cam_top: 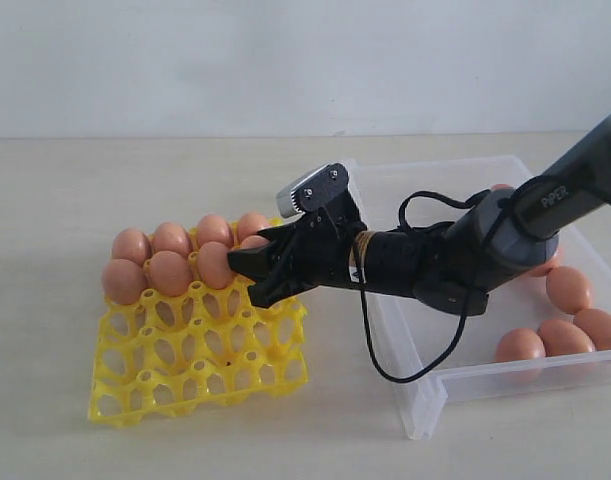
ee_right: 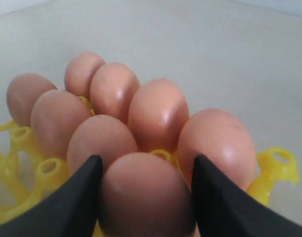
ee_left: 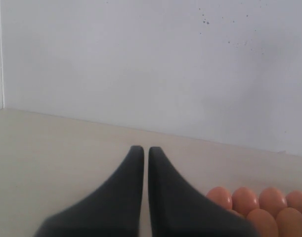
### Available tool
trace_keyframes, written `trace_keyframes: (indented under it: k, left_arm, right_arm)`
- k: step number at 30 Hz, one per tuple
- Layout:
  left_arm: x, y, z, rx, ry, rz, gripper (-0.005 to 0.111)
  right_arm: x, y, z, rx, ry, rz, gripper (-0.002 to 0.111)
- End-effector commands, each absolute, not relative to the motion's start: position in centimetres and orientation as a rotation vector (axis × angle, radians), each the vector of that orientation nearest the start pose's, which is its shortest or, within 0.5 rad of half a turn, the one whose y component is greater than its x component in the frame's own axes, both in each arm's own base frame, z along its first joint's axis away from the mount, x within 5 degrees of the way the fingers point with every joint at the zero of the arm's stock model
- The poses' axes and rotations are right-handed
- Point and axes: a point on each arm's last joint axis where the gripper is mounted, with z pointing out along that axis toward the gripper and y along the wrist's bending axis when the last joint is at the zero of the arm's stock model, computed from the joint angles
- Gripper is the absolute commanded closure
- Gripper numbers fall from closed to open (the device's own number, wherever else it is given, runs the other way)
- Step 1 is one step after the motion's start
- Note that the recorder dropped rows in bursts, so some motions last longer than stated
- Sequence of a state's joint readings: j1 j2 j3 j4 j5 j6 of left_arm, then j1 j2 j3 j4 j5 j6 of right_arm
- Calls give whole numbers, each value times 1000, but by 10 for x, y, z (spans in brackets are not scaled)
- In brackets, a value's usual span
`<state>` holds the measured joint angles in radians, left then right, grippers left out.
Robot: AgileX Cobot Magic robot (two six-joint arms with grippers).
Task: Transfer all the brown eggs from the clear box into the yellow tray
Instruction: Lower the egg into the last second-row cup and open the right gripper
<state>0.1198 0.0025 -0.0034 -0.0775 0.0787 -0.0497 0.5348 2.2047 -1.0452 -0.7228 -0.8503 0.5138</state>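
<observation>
I am at the placing step. My right gripper (cam_top: pixel 245 278) reaches across from the clear box (cam_top: pixel 425 400) to the yellow tray (cam_top: pixel 200 380). Its two dark fingers (ee_right: pixel 66 197) press on either side of one brown egg (ee_right: pixel 143 197), so I read it as clamped on that egg and not yet released. The egg sits at the near-box end of the tray's second row, right beside its neighbour (ee_right: pixel 101 140) and in front of the full back row (cam_top: pixel 190 235). The wrist view cuts off the bottom of the held egg, so I cannot tell whether it is already down in its cup or hanging just above it.

In the tray I count seven eggs besides the one in the claw. The front half of the lattice is bare. In the box, four eggs (cam_top: pixel 560 335) lie clustered at the front right corner, and parts of one or two more peek out behind the arm (cam_top: pixel 485 250), so I judge the job roughly half done.

My left gripper (ee_left: pixel 142 168) is parked off to the side, its fingers nearly touching with nothing between them. The tray's eggs show at the edge of its view.

Next, I want the egg low and centred on its cup. Then comes a slow release, with the fingers spreading without nudging the neighbour, and a straight lift clear of the tray's posts before the swing to the box.
</observation>
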Motion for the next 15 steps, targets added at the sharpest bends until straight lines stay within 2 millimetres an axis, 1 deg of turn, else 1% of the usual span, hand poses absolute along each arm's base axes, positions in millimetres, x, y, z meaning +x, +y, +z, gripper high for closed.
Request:
trace_keyframes:
  k: [1, 8, 10, 13, 15]
  left_arm:
    - [56, 6, 206, -199, 1548, -26, 103]
    - [56, 6, 206, -199, 1546, -26, 103]
    - [56, 6, 206, -199, 1546, -26, 103]
    - [56, 6, 206, -199, 1546, -26, 103]
    - [56, 6, 206, -199, 1546, -26, 103]
  right_arm:
    - [332, 249, 91, -862, 1758, 851, 109]
    - [333, 248, 91, -852, 1759, 853, 108]
    - [333, 249, 92, -852, 1757, 855, 106]
    - [333, 249, 92, -851, 1752, 859, 95]
    - [333, 249, 92, -850, 1748, 861, 81]
